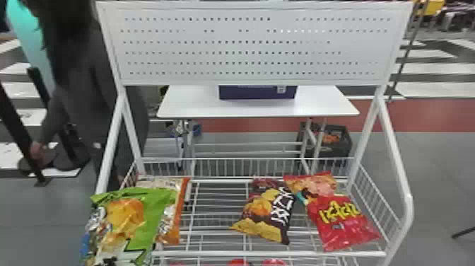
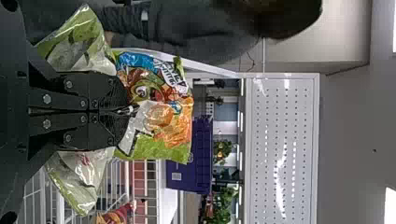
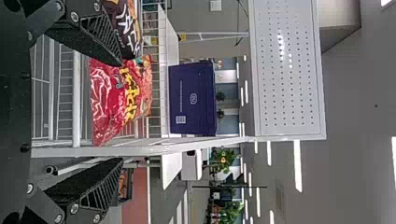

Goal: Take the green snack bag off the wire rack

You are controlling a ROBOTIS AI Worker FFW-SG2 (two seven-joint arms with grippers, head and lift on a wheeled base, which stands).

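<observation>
Green snack bag: you have the green snack bag [image 1: 123, 221] at the left front corner of the wire rack [image 1: 268, 253], in front of the orange-edged bag [image 1: 172, 215] and overlapping it in the head view.
Left tool: the left tool [image 2: 128, 111] is closed on the green snack bag, pinching a bunched part, with wrapper flaring out either side of the fingers.
Right tool: your right tool [image 3: 122, 111] has its fingers well apart with nothing clamped, near the red bag [image 3: 119, 100] at the right of the rack.
Step in hand: you look to be bringing the green snack bag away; the hold seems good enough to carry on.
Front rail: keep the pinch even, lift until the bag's lowest edge is over the rail, then draw it back slowly.
Orange-edged bag: take care not to drag it along; a loose corner could catch on it or the side wires.
Wrapper: it will likely flex and swing, so avoid quick wrist turns or extra squeeze.
Hidden: the green snack bag covers the rack's left front corner, and its lower end is cut off in the head view, so you can't be sure it is clear of the wires.
</observation>
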